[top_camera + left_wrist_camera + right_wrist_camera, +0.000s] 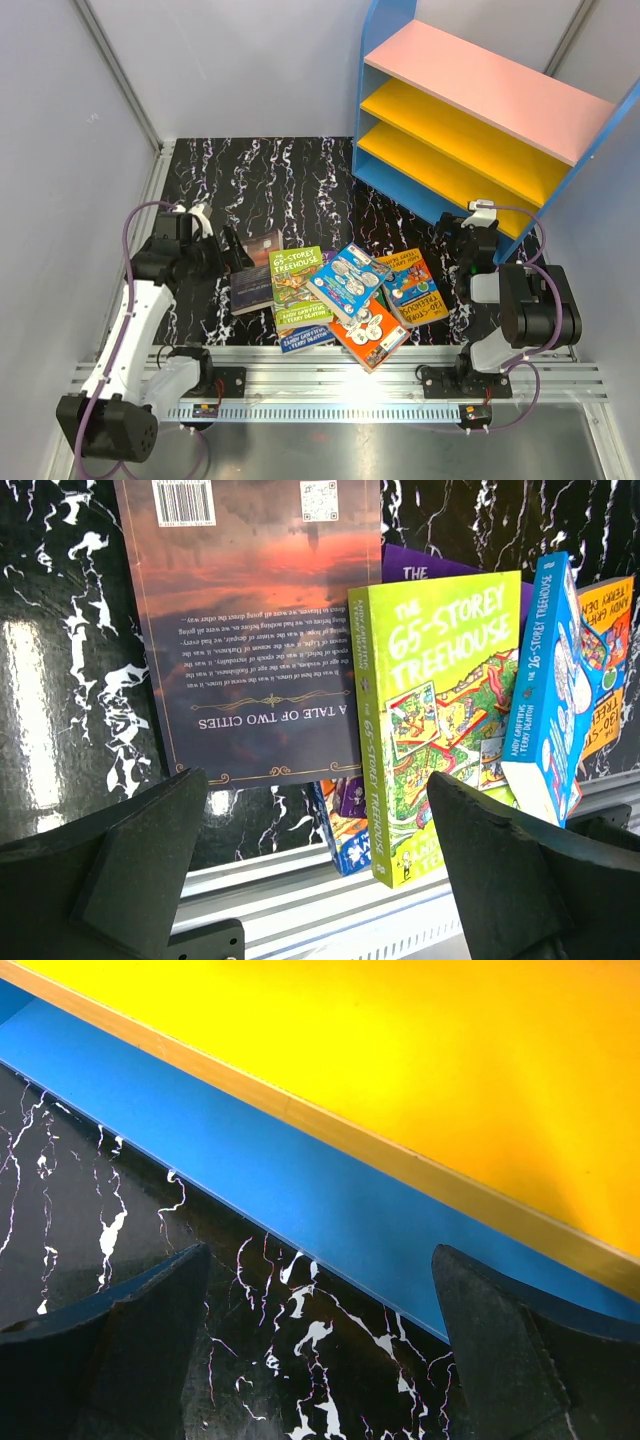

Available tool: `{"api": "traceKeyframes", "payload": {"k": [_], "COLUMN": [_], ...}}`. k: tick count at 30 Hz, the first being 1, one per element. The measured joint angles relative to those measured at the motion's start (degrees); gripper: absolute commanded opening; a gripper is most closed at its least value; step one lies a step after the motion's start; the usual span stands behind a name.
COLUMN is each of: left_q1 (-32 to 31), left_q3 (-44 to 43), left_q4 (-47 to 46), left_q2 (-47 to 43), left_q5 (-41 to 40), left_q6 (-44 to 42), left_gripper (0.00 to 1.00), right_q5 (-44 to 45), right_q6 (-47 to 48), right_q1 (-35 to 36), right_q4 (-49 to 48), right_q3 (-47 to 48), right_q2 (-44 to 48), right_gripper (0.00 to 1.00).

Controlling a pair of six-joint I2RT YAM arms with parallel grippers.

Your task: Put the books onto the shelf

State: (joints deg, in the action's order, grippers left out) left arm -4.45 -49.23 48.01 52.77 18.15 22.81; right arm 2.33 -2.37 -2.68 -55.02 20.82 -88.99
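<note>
Aluminium rail (330,385) runs along the counter's (260,180) near edge, and just beyond it the books (340,290) lie in a loose, overlapping heap at the middle of that edge. None is on the shelf (470,110) at the far right corner, so I judge I'm at the first pick. My left gripper (315,855) hangs wide open and empty, angled down at A Tale of Two Cities (250,630) on the heap's left side. My right gripper (320,1350) is just as wide and empty, facing the foot of the shelf. The next move calls for working a finger under that flat cover's edge.
</note>
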Motion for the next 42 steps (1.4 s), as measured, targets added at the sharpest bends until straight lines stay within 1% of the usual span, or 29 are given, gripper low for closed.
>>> {"api": "traceKeyframes", "payload": {"k": [5, 12, 19, 22, 25, 28, 30, 32, 35, 37, 39, 40, 41, 42], "left_q1": [-0.02, -0.07, -0.09, -0.11, -0.22, -1.33, -2.6, -4.13, -6.82, -8.37, -9.44, -9.99, -10.38, -10.73], "left_q3": [-2.12, -2.86, -2.51, -1.25, -0.44, -0.44, -0.42, -0.2, -0.15, -0.15, -0.13, -0.13, -0.13, -0.13], "left_q4": [2.21, 5.14, 5.51, 5.27, 5.79, 6.01, 6.01, 6.01, 6.51, 6.62, 6.84, 6.88, 6.82, 6.82], "left_q2": [3.76, 5.01, 4.48, 2.86, 1.75, 1.42, 0.87, -0.28, -1.6, -1.75, -1.73, -1.75, -1.79, -1.79], "left_q5": [0.04, -0.31, -1.27, -1.64, -2.03, -3.19, -3.91, -4.94, -6.71, -7.98, -8.81, -8.96, -8.87, -8.61], "left_q6": [-0.07, -0.35, -0.24, -0.24, -0.11, 0.28, 0.87, 1.53, 2.38, 2.99, 3.82, 4.28, 4.79, 5.33], "left_gripper": [0.99, 0.99, 0.99, 0.99, 0.99, 0.99, 0.99, 0.99, 0.99, 0.99, 0.99, 0.99, 0.99, 0.99], "right_q5": [0.0, 0.0, -0.37, -2.21, -4.55, -5.53, -5.49, -4.79, -5.33, -8.0, -7.78, -7.3, -7.28, -7.87], "right_q6": [0.0, 0.0, 0.09, 0.55, 0.31, -4.22, -7.39, -10.25, -16.55, -23.87, -35.52, -42.45, -48.33, -52.72], "right_q1": [0.0, 0.0, 0.0, 0.0, 0.09, 0.92, 2.67, 6.8, 16.46, 20.31, 20.76, 20.72, 20.55, 20.5], "right_q4": [0.0, 0.0, 0.26, 3.39, 10.73, 23.34, 31.76, 39.3, 50.6, 57.44, 65.33, 69.57, 73.96, 77.13], "right_q3": [0.02, 0.02, 0.0, 0.15, 1.18, 5.49, 10.19, 15.28, 22.49, 27.32, 31.15, 31.89, 31.54, 30.34], "right_q2": [0.0, 0.0, 0.44, 3.87, 11.15, 20.92, 25.94, 29.94, 36.41, 40.41, 44.46, 46.56, 49.16, 51.56], "right_gripper": [1.0, 1.0, 1.0, 1.0, 1.0, 1.0, 1.0, 1.0, 1.0, 1.0, 1.0, 1.0, 0.97, 0.97]}}
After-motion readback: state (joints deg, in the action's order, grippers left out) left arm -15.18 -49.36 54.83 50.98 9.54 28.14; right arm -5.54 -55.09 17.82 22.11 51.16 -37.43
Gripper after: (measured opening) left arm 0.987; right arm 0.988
